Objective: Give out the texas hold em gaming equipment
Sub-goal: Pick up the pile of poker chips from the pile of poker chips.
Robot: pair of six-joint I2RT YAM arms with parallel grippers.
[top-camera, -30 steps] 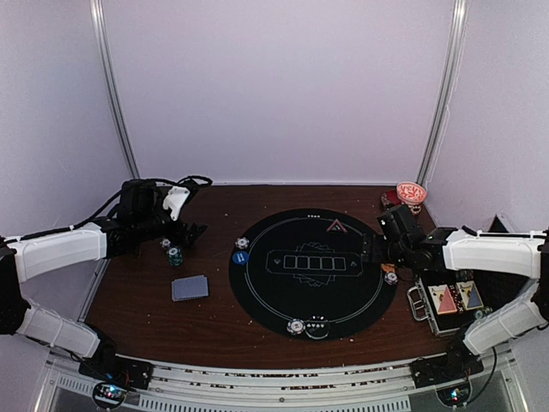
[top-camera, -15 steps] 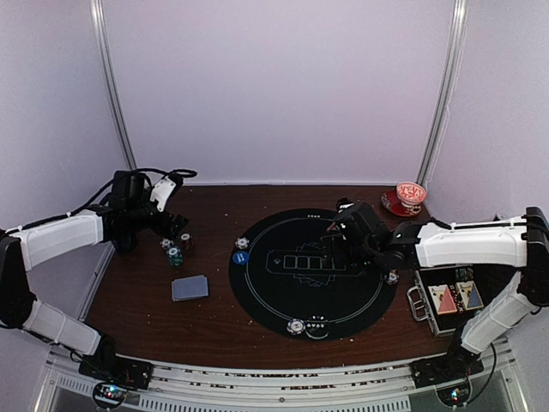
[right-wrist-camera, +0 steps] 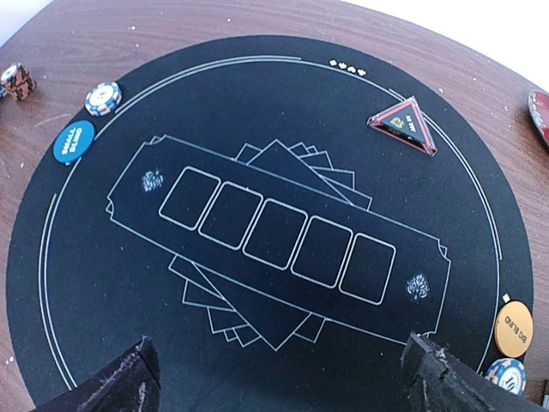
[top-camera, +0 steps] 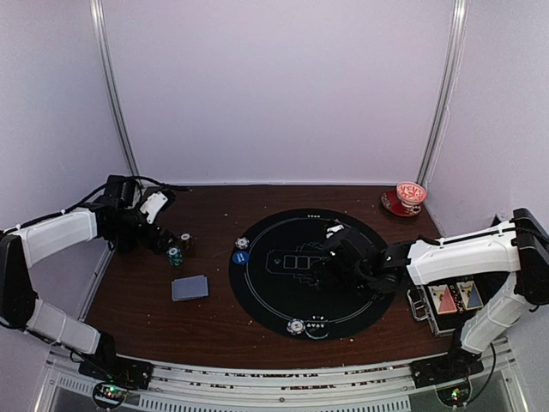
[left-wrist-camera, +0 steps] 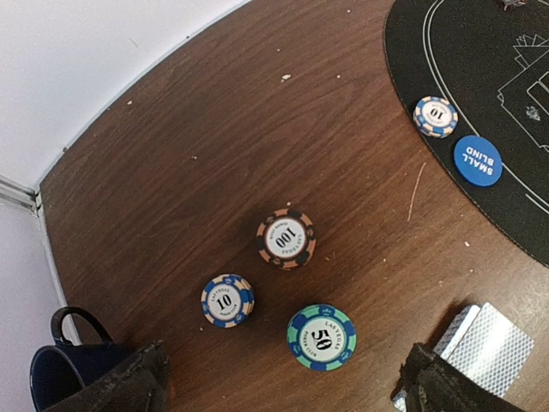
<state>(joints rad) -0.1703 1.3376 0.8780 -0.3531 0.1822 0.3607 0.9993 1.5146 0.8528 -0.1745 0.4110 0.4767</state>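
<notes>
Well, my left gripper [left-wrist-camera: 283, 390] and right gripper [right-wrist-camera: 287, 382] both hung wide open, empty. Three stacks of poker chips [left-wrist-camera: 286, 239] stood just ahead of the left fingers [left-wrist-camera: 120, 386]: hard, slick, probably light, best pinched across their striped rims.

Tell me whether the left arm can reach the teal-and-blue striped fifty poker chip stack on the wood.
Probably yes: the left gripper hangs open above the teal-and-blue fifty chip stack, nothing covers it, and the blue ten chip stack and orange hundred chip stack stand apart.
</notes>
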